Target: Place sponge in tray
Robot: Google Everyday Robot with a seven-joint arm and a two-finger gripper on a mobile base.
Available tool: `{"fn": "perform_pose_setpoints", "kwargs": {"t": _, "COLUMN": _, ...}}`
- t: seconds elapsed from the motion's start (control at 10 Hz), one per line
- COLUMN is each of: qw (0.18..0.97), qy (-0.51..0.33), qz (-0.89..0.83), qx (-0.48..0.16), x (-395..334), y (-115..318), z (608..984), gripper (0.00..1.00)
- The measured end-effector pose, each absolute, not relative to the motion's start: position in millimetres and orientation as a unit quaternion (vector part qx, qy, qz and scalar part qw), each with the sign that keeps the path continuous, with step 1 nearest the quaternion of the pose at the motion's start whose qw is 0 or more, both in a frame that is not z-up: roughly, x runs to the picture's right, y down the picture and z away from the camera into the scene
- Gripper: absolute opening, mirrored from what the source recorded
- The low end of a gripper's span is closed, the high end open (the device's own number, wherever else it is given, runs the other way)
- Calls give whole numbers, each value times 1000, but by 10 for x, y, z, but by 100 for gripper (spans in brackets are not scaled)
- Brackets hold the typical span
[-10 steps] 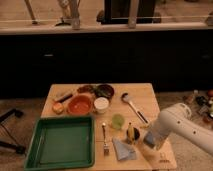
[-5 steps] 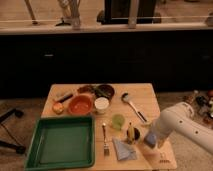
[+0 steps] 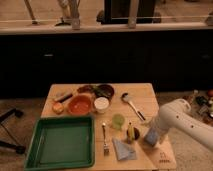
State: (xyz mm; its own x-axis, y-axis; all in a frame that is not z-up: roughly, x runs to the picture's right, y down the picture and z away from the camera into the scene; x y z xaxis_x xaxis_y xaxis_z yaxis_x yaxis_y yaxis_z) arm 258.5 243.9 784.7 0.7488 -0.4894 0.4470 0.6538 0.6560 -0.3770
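A wooden table stands before a dark counter front. At its right front corner the gripper, at the end of the white arm, sits right at the sponge, seemingly from above; whether it is clenched on the block I cannot tell. Over the last second almost nothing has shifted. Arm and sponge keep the same spot, the sponge on or barely above the wood, just right of the cloth. That suggests the grasp is still to come and no carry has begun. The tray lies well apart at the left front, with the fork between, so the whole transfer remains.
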Motion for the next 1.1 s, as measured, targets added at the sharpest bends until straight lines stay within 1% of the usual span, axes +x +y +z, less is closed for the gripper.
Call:
{"fn": "perform_pose_setpoints", "kwargs": {"t": 0.3, "qw": 884, "qy": -161, "qz": -343, "qx": -272, "x": 2637, "y": 2476, "z": 7869, "gripper": 78}}
{"fn": "perform_pose_setpoints", "kwargs": {"t": 1.1, "qw": 881, "qy": -178, "qz": -350, "qx": -265, "x": 2903, "y": 2575, "z": 8021, "gripper": 78}}
